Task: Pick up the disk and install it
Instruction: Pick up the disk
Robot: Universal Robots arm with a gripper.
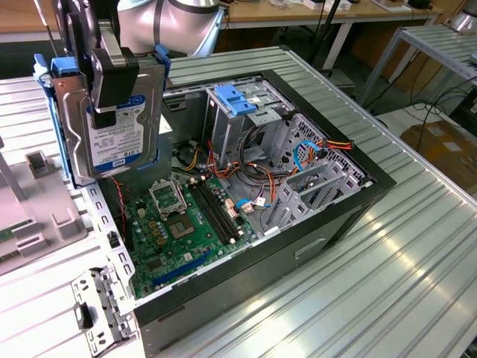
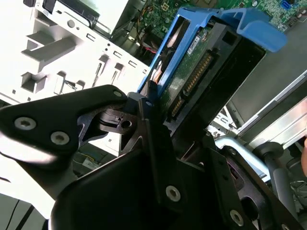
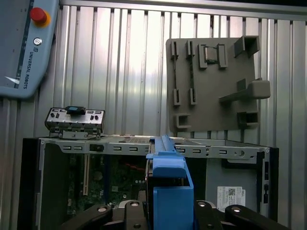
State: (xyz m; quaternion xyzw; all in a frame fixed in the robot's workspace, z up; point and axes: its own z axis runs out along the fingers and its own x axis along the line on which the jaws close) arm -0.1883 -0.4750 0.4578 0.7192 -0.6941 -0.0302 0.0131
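Ribbed aluminium table [image 1: 387, 246] carries everything, with workbenches and cables behind. Exterior view, left to right: a grey fixture plate [image 1: 37, 216] on the table, then the gripper [image 1: 104, 86] up high, its black fingers pinched on the disk [image 1: 123, 142], one finger across the label face. The disk hangs upright in the air over the left rim of the open computer case [image 1: 335, 216], apart from the drive cage [image 1: 227, 130] and its blue bracket [image 1: 237, 98] further right. On the case floor the motherboard [image 1: 179, 224] lies bare. A small perforated metal bracket [image 1: 100, 306] lies on the table by the case's near corner.

Disk look: silver-grey body, blue, black and white label, and a blue plastic carrier frame [image 1: 45, 112] clipped along both long sides. The second wrist view gives its other side (green circuit board and connector row [image 2: 192, 81]), plus the frame's blue end tab and a black finger [image 2: 153, 143] against the drive. The first wrist view looks down past the carrier's edge into the case. It adds a teach pendant [image 3: 24, 48] with a red button [image 3: 38, 15], lying on the ribbed surface.
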